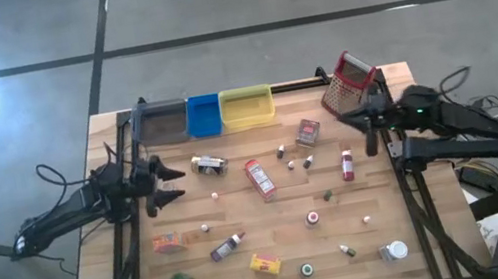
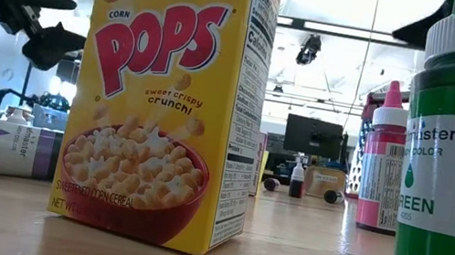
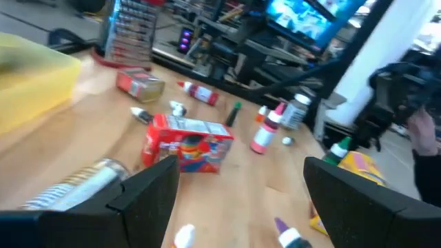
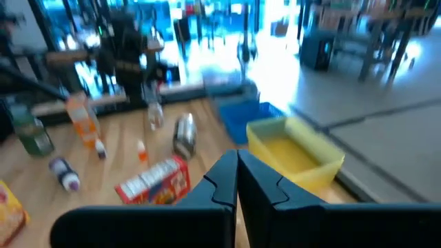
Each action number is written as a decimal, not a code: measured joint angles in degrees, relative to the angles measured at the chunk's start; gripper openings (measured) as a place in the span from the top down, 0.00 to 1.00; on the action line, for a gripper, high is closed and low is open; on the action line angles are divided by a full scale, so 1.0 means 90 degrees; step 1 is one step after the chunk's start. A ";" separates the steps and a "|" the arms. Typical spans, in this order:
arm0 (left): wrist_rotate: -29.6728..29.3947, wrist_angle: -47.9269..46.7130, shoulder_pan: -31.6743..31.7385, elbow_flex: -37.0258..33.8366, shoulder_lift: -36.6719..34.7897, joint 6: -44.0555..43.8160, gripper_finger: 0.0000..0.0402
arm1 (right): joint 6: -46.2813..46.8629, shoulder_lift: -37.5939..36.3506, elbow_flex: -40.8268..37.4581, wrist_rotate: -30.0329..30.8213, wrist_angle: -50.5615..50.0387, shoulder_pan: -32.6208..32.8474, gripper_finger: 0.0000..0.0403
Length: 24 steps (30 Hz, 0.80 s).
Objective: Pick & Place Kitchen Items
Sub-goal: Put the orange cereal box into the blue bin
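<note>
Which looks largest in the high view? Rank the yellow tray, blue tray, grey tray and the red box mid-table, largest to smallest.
1. yellow tray and grey tray, too alike to separate.
2. blue tray.
3. red box, lying mid-table, clearly smallest.

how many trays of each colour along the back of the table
grey tray: 1
blue tray: 1
yellow tray: 1
total: 3
</note>
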 joint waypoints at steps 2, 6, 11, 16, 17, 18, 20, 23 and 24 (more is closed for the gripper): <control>-0.0003 -0.0028 -0.0030 0.0043 0.0023 0.0016 0.21 | -0.0002 -0.0356 -0.0006 0.0000 -0.0015 0.0000 0.98; -0.0022 0.0001 -0.0149 0.0399 0.0200 0.0106 0.21 | 0.0003 -0.0942 -0.0006 0.0002 -0.0010 0.0000 0.98; -0.0048 -0.0139 -0.0270 0.1375 0.0725 0.0708 0.22 | 0.0002 -0.1427 -0.0006 0.0002 -0.0012 0.0000 0.98; -0.0129 -0.0955 -0.0448 0.2706 0.1563 0.1323 0.22 | 0.0001 -0.1673 -0.0006 0.0002 -0.0010 0.0000 0.98; -0.0170 -0.1152 -0.0500 0.2949 0.1747 0.1437 0.22 | 0.0001 -0.1689 -0.0006 0.0002 -0.0012 0.0000 0.98; -0.0228 -0.1390 -0.0568 0.3181 0.1941 0.1522 0.22 | 0.0005 -0.1702 -0.0006 0.0004 -0.0012 0.0002 0.98; -0.0400 -0.1888 -0.0738 0.3600 0.2371 0.1647 0.22 | 0.0004 -0.1713 -0.0006 0.0005 -0.0012 0.0000 0.98; -0.0942 -0.2782 -0.1131 0.4094 0.3081 0.1713 0.22 | 0.0005 -0.1703 -0.0006 0.0005 -0.0014 0.0000 0.98; -0.1148 -0.3107 -0.1300 0.4251 0.3312 0.1711 0.22 | 0.0008 -0.1703 -0.0006 0.0005 -0.0015 0.0000 0.98</control>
